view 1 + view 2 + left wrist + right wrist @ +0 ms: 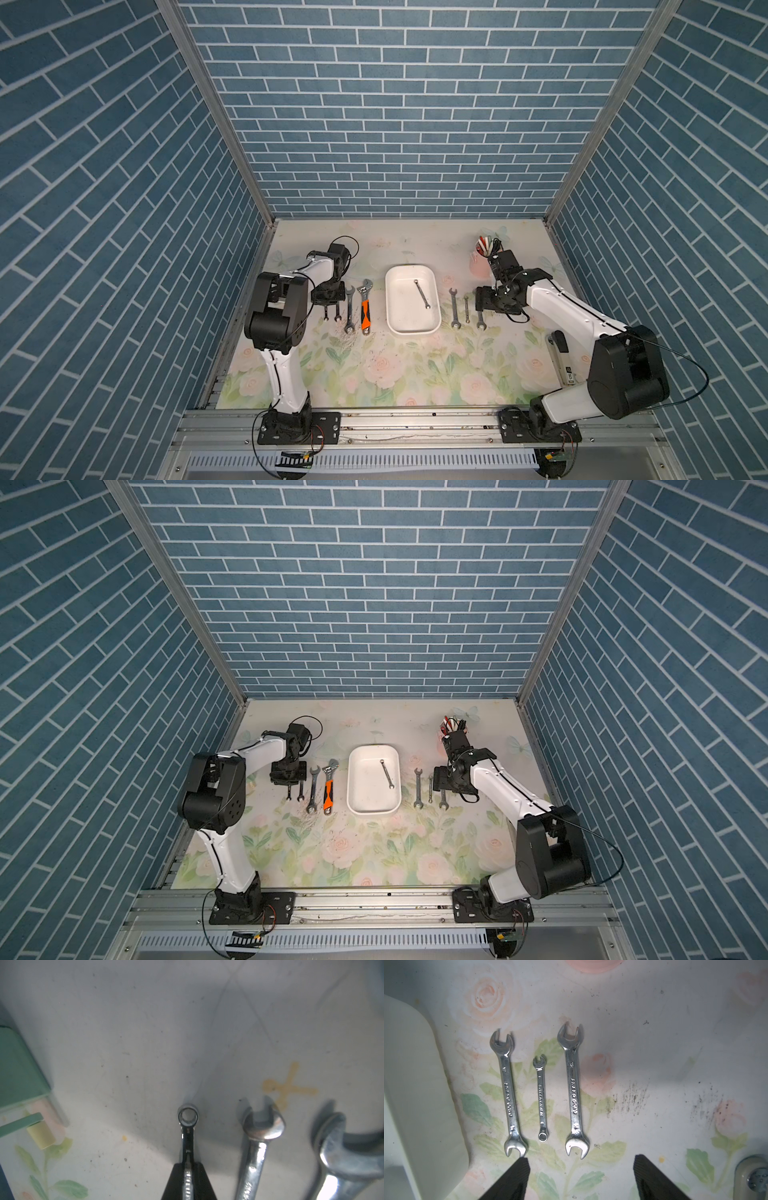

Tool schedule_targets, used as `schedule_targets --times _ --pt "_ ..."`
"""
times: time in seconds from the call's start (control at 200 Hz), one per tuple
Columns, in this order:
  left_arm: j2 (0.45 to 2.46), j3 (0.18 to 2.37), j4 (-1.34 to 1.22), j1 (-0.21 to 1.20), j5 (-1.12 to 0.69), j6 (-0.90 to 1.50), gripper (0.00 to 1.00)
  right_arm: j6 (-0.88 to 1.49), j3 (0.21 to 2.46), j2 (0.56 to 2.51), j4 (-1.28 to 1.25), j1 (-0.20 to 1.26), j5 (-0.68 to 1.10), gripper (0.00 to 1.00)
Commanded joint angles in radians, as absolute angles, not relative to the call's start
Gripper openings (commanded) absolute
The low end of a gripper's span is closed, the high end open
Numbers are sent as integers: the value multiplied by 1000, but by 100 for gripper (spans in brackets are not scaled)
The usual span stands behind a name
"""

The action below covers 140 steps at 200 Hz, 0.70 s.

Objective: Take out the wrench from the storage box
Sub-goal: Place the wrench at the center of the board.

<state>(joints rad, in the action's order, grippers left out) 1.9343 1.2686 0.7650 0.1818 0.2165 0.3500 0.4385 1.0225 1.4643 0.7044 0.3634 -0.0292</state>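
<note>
The left gripper (188, 1165) is pinching a small combination wrench (188, 1124) low over the table (124, 1053), seemingly best released flat beside the open-end spanner (262, 1126), while the right gripper (581, 1158) is hovering spread and one slim wrench (421, 293) is lying diagonally inside the storage box (387, 299).

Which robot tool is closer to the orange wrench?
Left. The left tool, gripping a small wrench, is on the orange wrench's side of the storage box; the right tool is across the box.
</note>
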Motion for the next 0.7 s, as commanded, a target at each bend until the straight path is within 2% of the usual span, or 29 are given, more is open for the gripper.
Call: schedule_targets --times 0.0,0.045,0.15,0.215,0.36,0.695 --pt "1938 1245 771 184 184 347 22 458 1063 1425 746 360 -11 81" --pt "1931 1246 773 184 183 348 28 465 1070 1419 752 360 -4 80" --pt "1882 1246 762 186 173 352 49 475 1078 1394 760 362 27 78" --pt "1831 1244 743 185 153 351 56 487 1088 1380 771 365 39 76" --pt "1714 1236 699 185 111 348 65 519 1139 1362 817 391 33 72" --pt "1416 1177 582 173 64 321 79 624 1345 1424 930 578 -74 72"
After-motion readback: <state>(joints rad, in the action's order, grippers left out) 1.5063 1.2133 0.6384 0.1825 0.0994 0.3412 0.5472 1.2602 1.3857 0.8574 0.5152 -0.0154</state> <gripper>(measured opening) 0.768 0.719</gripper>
